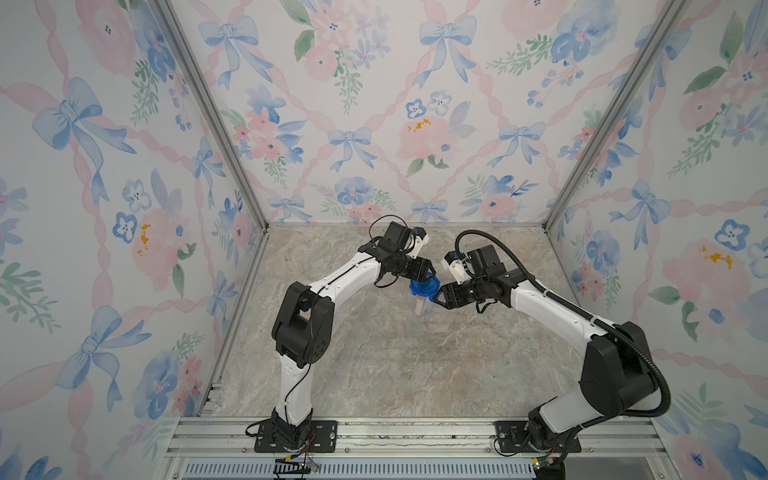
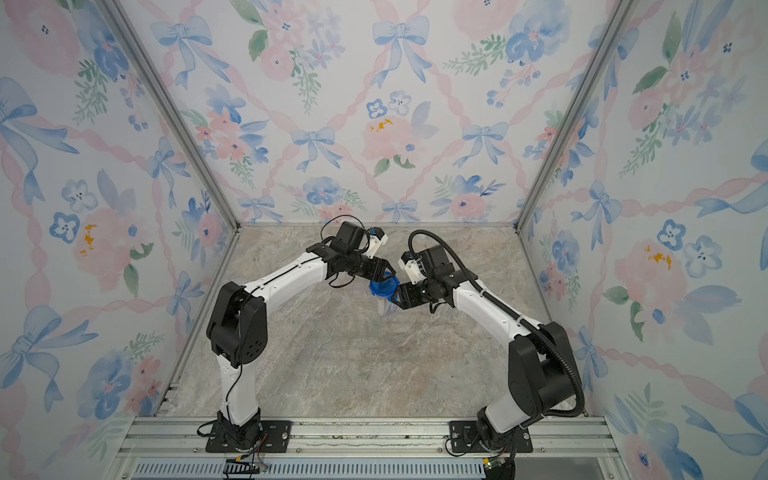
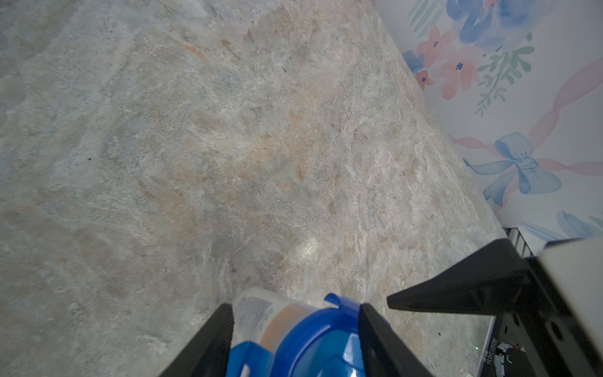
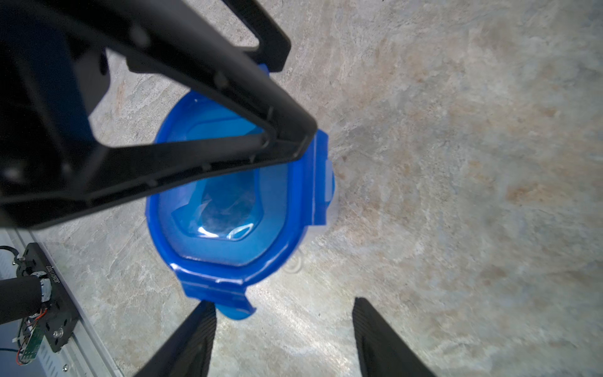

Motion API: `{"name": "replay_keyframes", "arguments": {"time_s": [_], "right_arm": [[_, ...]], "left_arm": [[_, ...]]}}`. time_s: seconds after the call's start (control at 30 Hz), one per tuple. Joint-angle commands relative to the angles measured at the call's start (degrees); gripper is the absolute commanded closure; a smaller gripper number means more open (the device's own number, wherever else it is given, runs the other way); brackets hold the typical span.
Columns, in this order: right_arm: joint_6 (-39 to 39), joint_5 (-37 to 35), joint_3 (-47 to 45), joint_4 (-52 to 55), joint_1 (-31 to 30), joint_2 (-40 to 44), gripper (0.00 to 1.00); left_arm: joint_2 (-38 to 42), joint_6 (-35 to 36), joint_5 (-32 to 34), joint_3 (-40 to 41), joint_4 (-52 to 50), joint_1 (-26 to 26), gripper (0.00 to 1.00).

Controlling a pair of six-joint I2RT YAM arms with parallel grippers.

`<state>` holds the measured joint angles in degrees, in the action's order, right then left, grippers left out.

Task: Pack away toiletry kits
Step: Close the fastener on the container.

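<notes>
Underneath, marbled tabletop [image 1: 374, 374]; floral walls [image 1: 353, 104] around.

Both top views: soft even light, wide-angle bend at edges. Right wrist: black left gripper [image 4: 293, 98] close, dark, blurred; glare specks on round blue plastic lid [image 4: 228, 212]. Left wrist: glare patch on marbled beige tabletop [image 3: 306, 251].

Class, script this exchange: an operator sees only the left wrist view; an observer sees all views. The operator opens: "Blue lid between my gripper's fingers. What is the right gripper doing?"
Observer: The right gripper is open and empty, one finger beside a tab of the blue lid.
Operator: Is the cup standing?
Observer: Yes; in both top views the clear cup stands on the table, that lid on top.
</notes>
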<state>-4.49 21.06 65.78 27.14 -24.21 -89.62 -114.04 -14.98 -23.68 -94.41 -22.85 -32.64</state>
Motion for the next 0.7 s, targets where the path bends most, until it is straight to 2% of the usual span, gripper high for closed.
{"name": "replay_keyframes", "arguments": {"time_s": [0.0,0.23,0.67], "right_arm": [[-0.6,0.6,0.9,-0.8,1.3,-0.8,0.34],[-1.1,2.1,0.7,-2.4,2.5,-0.8,0.35],[-3.3,3.7,-0.4,-6.9,3.3,-2.5,0.37]], "left_arm": [[1.1,1.3,-0.5,1.5,-2.1,-0.2,0.36],[2.9,1.0,-0.6,3.8,-2.2,-0.4,0.36],[4.5,-1.1,-3.3,7.1,-2.2,-1.2,0.42]]}}
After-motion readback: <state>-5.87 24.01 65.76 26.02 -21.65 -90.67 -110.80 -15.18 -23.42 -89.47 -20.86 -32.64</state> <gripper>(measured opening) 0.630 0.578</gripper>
